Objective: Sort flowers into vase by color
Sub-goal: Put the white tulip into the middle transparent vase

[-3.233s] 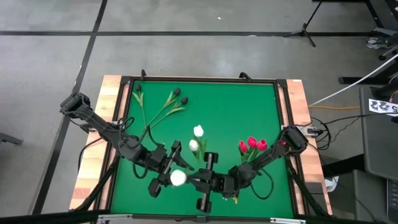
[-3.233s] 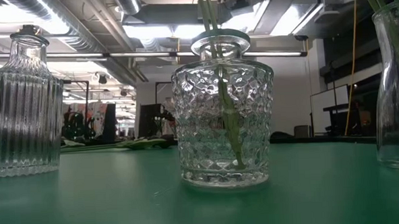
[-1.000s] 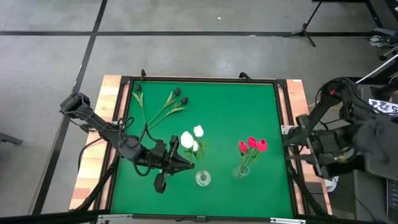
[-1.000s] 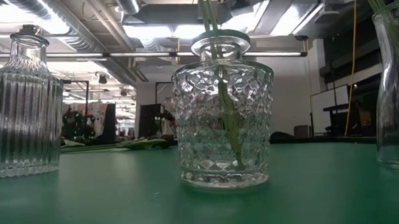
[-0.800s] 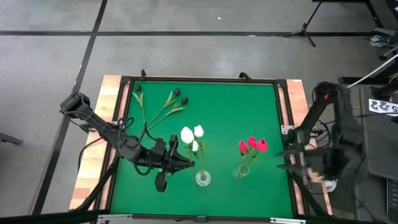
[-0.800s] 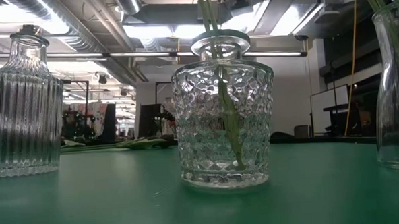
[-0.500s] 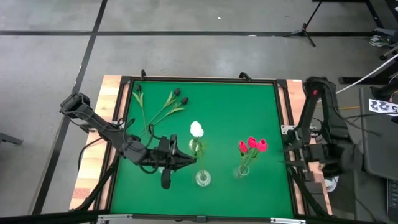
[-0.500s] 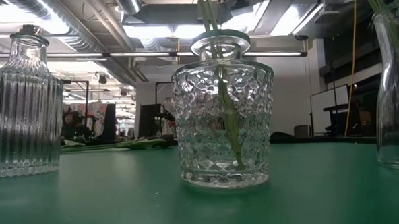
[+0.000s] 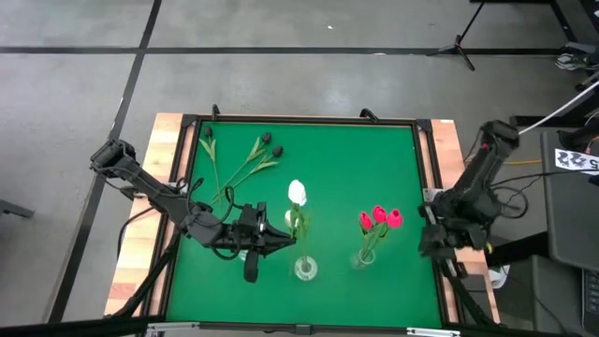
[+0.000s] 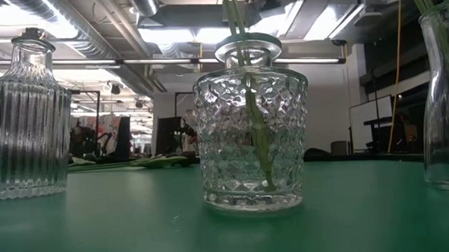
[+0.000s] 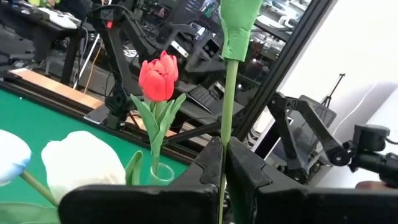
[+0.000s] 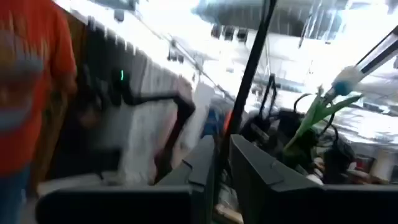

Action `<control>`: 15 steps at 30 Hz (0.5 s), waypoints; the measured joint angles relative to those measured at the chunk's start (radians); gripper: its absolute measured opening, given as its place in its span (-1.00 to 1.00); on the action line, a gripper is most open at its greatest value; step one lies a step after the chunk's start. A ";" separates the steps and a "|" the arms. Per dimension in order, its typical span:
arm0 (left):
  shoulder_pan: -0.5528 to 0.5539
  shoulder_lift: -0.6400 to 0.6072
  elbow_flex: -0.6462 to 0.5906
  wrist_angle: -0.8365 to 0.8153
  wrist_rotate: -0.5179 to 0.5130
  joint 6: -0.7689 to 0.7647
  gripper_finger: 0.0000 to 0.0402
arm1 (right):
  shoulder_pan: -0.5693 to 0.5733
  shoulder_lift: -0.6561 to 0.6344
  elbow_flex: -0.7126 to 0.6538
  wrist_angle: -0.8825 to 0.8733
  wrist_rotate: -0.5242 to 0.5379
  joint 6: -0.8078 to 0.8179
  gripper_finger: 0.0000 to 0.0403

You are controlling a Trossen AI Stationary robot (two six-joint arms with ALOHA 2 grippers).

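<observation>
White tulip going into the middle vase
Left hand (image 9: 271, 240) is gripping a white tulip stem (image 11: 226, 124) beside the diamond-cut vase (image 9: 305, 270); right hand (image 9: 430, 245), clenched, is raised high over the table's right edge.

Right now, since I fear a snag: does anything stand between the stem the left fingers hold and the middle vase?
Nothing separate shows. The left gripper is shut on the stem beside the middle vase; only the white tulips already in it crowd its neck.

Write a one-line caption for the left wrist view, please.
Left gripper shut on a green flower stem, with a red tulip and white tulips beyond.
</observation>
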State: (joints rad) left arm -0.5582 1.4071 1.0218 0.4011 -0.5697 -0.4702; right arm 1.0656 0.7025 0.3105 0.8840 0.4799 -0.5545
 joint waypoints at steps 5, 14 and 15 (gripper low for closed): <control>-0.005 0.000 0.000 -0.001 0.000 0.002 -0.96 | -0.182 0.089 -0.008 0.026 -0.341 0.209 -0.75; -0.012 0.000 0.000 -0.018 0.001 0.005 -0.96 | -0.196 0.111 -0.010 -0.319 -0.340 0.476 -0.75; -0.016 0.000 0.000 -0.018 0.001 0.005 -0.96 | -0.196 0.110 -0.010 -0.349 -0.303 0.504 -0.75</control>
State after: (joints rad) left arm -0.5741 1.4067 1.0218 0.3836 -0.5684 -0.4653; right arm 0.8696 0.8128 0.3004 0.5348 0.1766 -0.0505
